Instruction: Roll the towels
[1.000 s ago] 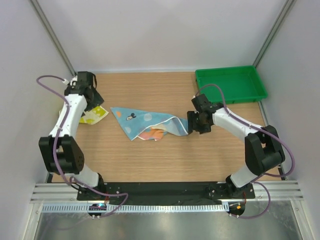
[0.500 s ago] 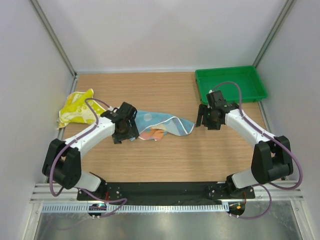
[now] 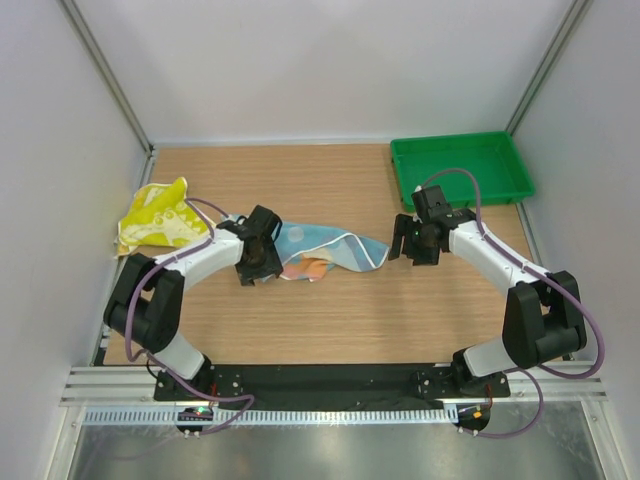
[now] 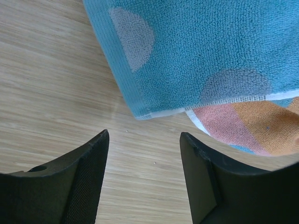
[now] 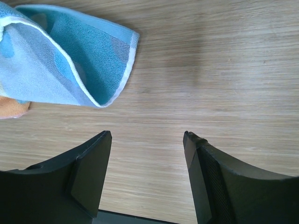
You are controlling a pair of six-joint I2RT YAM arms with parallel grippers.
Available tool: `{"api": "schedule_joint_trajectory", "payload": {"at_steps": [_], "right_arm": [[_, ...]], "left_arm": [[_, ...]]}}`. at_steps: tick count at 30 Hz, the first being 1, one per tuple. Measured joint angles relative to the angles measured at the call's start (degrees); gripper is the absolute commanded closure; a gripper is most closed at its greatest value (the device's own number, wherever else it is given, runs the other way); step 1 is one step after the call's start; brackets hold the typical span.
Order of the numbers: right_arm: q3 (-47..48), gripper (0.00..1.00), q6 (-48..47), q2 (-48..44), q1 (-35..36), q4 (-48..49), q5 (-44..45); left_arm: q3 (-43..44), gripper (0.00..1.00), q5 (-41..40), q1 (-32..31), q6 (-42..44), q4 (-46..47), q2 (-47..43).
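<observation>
Blue towel (image 3: pixel 335 248) is lying half-crumpled to the left of the green tray (image 3: pixel 460 168) and a bit nearer the arms, with its orange-pink side peeking out. Yellow towel (image 3: pixel 155 215) is bunched up way further left of the tray. Neither is rolled yet. Both pincers are apart with nothing in them: left gripper (image 4: pixel 142 135) is right at the blue one's corner farthest from the tray, right gripper (image 5: pixel 147 135) just off the end nearest it. Looks like light, floppy terry, so I'd guess it sags and bunches. Pinch the hemmed corners, 1 per gripper.
</observation>
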Motion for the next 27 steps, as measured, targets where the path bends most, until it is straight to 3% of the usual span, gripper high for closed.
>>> {"api": "schedule_joint_trajectory", "payload": {"at_steps": [11,15,23,27], "right_arm": [[0.0,0.3,-0.2,1.2,0.0,0.4,-0.2],[0.0,0.3,-0.2,1.4,-0.1,0.4,-0.2],[0.1,0.3,-0.2,2.2,-0.2,0.4,-0.2],[0.1,0.3,-0.2,2.6,-0.2,0.5,-0.2]], "left_arm": [[0.0,0.55,-0.3,0.0,0.1,2.3,3.7],[0.0,0.69,-0.7,0.0,0.8,2.8,4.2],[0.3,0.85,-1.6,0.0,2.2,3.6,4.7],[0.5,1.0,-1.7,0.1,3.0,4.6,4.9]]}}
